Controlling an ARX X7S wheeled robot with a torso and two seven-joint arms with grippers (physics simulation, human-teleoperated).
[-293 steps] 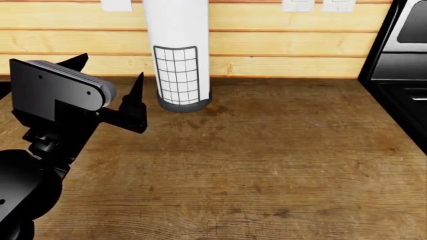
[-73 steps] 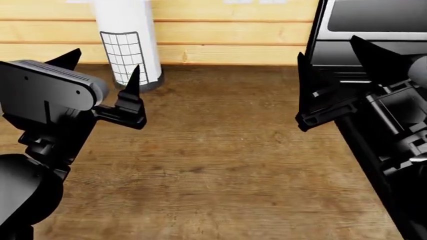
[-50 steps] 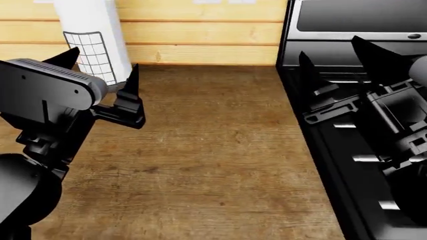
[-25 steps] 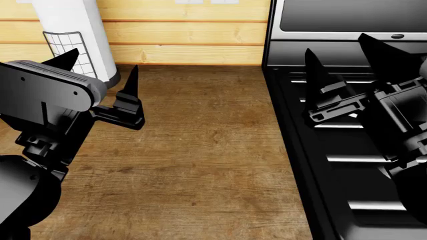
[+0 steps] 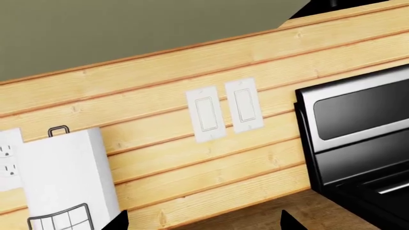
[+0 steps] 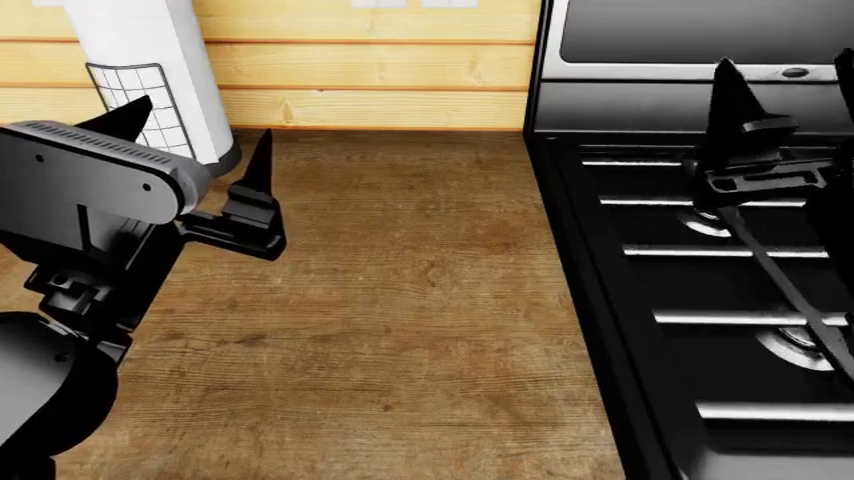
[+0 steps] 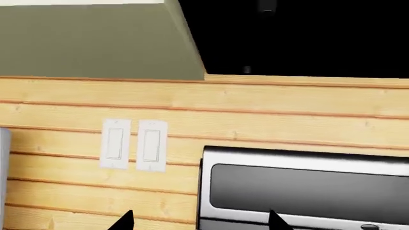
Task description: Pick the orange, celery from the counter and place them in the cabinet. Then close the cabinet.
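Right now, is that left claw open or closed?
Open: the left gripper has its fingers spread apart over the counter, holding nothing.

So there's a black gas stove (image 6: 694,300) taking up the right side of the head view, silver grate bars across its top and a glossy back panel (image 7: 307,191) with a silver trim. Behind everything runs a pale wood plank wall (image 5: 255,72). Two white rocker switches (image 5: 223,109) sit side by side on it, near the stove's back panel. Over to the left stands a white paper towel roll (image 6: 140,70) with a grid-pattern sheet, and a white outlet (image 5: 7,158) is just beside it.
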